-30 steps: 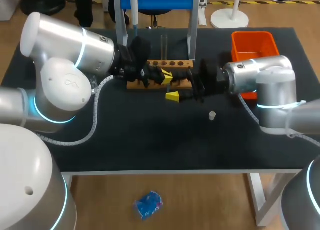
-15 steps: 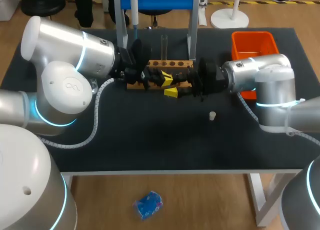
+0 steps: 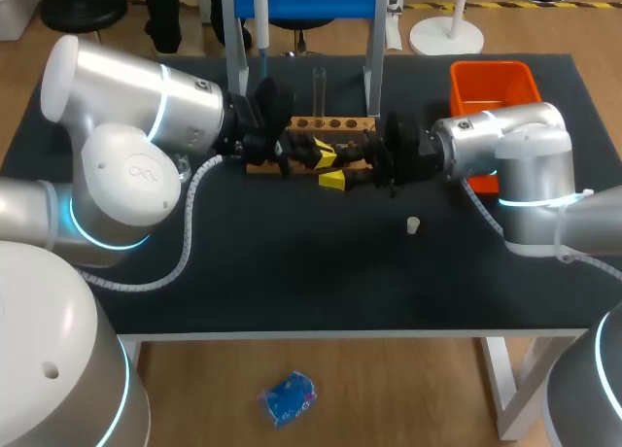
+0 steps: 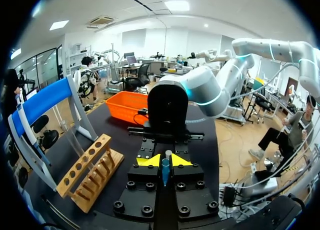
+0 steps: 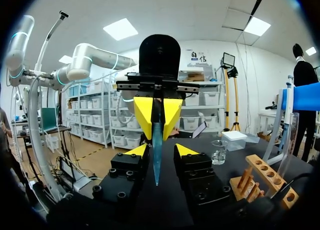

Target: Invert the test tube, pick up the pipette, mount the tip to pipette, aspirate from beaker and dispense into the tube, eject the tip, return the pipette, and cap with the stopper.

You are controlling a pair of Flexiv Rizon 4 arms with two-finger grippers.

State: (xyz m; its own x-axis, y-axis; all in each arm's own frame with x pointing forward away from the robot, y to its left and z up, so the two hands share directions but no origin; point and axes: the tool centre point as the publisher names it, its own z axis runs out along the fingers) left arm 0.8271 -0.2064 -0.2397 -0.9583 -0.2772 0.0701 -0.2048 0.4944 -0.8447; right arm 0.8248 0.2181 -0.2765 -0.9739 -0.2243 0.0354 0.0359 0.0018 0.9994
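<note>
**Head view.** The two arms meet just in front of the wooden rack [image 3: 335, 124]. The left gripper [image 3: 321, 154] and right gripper [image 3: 333, 170] face each other tip to tip. What lies between them is too small to make out here. A clear glass tube [image 3: 319, 85] stands upright in the rack, and the pipette [image 3: 260, 15] hangs on its stand behind the rack. The stopper [image 3: 412, 224] lies on the counter [image 3: 292, 272], well in front of the rack towards the right arm.

**Left wrist view.** The left jaws are closed on a blue tapered pipette tip, pinching it from both sides. The rack lies just beside the gripper.

**Right wrist view.** The right jaws stand parted and hold nothing. The tip's pointed end hangs between them and, as far as can be seen, touches neither finger. The left gripper holds the tip by its wider part. The beaker [image 5: 218, 152] sits near the rack's end.

**Step in hand (judgement).** This appears to be a handover of the pipette tip to the right gripper. To do it well:
- Centre the tip between the right jaws.
- Close on the thicker section, not the point.
- Release the left jaws only once both right fingers bear on the tip.
- Draw the arms apart along the tip's axis, clear of the rack.
</note>
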